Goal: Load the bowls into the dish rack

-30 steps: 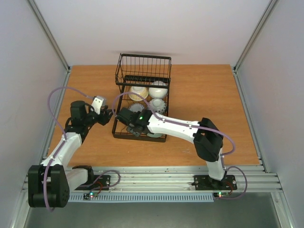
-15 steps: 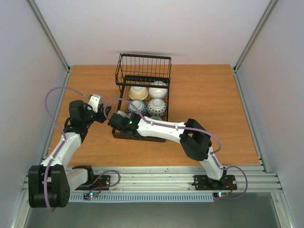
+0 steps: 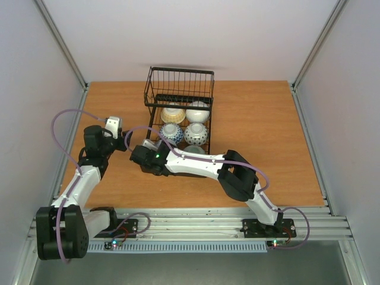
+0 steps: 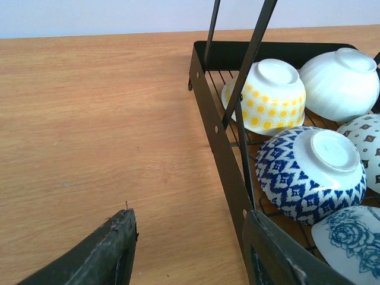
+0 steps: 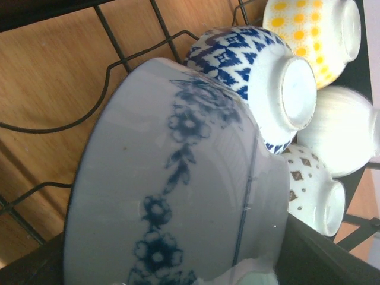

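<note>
Nothing legible anywhere, with no lettering, label, brand, number or sign on the bowls [image 4: 309, 169], on the dish rack [image 4: 218, 148] or on the table [image 4: 89, 119].

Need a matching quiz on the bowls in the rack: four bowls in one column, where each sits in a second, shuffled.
Bowls:
1. yellow-dotted bowl
2. plain white bowl
3. blue-and-white geometric bowl
4. blue floral bowl

Places in the dish rack, as the top view shows it:
a. second row, left
b. back row, right
c. near end, filling the right wrist view
d. back row, left

Pairs: 1-d, 2-b, 3-a, 4-c
</note>
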Controlling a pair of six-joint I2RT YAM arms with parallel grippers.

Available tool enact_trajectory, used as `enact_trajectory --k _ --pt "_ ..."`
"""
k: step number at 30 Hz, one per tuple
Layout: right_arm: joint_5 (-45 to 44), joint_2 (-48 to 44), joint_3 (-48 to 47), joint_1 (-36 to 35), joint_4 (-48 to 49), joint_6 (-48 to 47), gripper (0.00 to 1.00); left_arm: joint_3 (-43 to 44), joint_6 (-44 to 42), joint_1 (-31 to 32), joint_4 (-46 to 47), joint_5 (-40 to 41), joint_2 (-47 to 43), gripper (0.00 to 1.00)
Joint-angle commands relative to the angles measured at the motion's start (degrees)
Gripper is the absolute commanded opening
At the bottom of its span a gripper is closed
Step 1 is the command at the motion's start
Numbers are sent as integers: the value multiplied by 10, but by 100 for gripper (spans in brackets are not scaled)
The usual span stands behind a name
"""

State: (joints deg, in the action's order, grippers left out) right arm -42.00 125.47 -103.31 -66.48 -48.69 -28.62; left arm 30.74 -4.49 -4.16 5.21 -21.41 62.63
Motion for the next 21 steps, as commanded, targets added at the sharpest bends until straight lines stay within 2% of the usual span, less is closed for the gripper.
enact_trajectory --k 1,4,6,21 --pt "-6 4 2 0 -2 16 81 3 3 -4 32 2 10 51" --pt "1 1 5 -3 1 16 94 4 3 -4 31 2 10 51" --pt "9 -2 8 -4 4 17 98 4 1 -5 31 2 10 51" --pt "79 -29 34 -10 25 21 99 7 1 -7 28 0 18 51"
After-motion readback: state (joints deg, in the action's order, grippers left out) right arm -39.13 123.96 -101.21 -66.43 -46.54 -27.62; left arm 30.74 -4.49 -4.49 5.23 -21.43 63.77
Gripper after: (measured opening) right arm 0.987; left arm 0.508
